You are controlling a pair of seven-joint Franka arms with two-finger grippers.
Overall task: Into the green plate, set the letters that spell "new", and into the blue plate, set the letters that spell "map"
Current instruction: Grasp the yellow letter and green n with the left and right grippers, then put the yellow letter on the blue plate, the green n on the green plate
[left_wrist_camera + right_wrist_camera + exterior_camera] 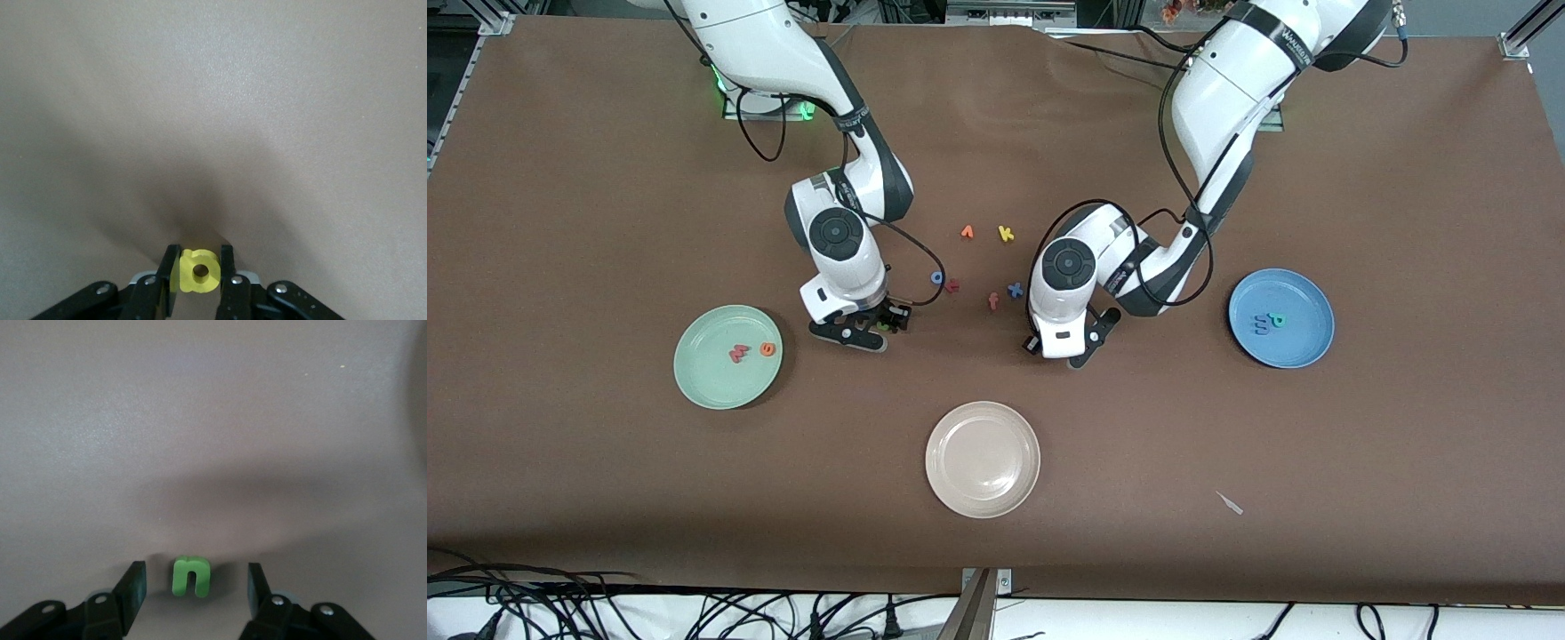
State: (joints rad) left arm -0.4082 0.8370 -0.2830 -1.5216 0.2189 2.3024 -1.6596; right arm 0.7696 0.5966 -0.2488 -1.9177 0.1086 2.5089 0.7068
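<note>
A: The left gripper [199, 273] is down at the desk [1316, 462], pinched tight on the yellow "a" [198, 271]. The letter lies flat, its hole facing up, one finger [169, 277] against each side.

B: And the right gripper [193, 587]?

A: Also low over the desk, standing open around the green "n" [191, 576]. The "n" lies flat between the fingers [133, 587] with a gap on both sides, so nothing is held. Its two legs point toward the wrist and its arch away from it.

B: Where are they relative to the white plate [983, 459]?

A: Both are farther from the camera than the white plate. The right gripper is toward the right arm's end, near the green plate [727, 356]; the left gripper is toward the left arm's end, between the white plate and the loose letters.

B: What is in the plates?

A: The green plate holds the red "w" [738, 354] and orange "e" [767, 349], side by side. The blue plate [1281, 317], well toward the left arm's end, holds the blue "m" [1260, 324] and teal "p" [1277, 320], touching.

B: And the loose letters?

A: An orange letter [967, 232], yellow "k" [1006, 234], blue "o" [937, 276], a red letter [952, 285], salmon "f" [993, 301] and blue "x" [1015, 290] lie farther from the camera than the white plate.
</note>
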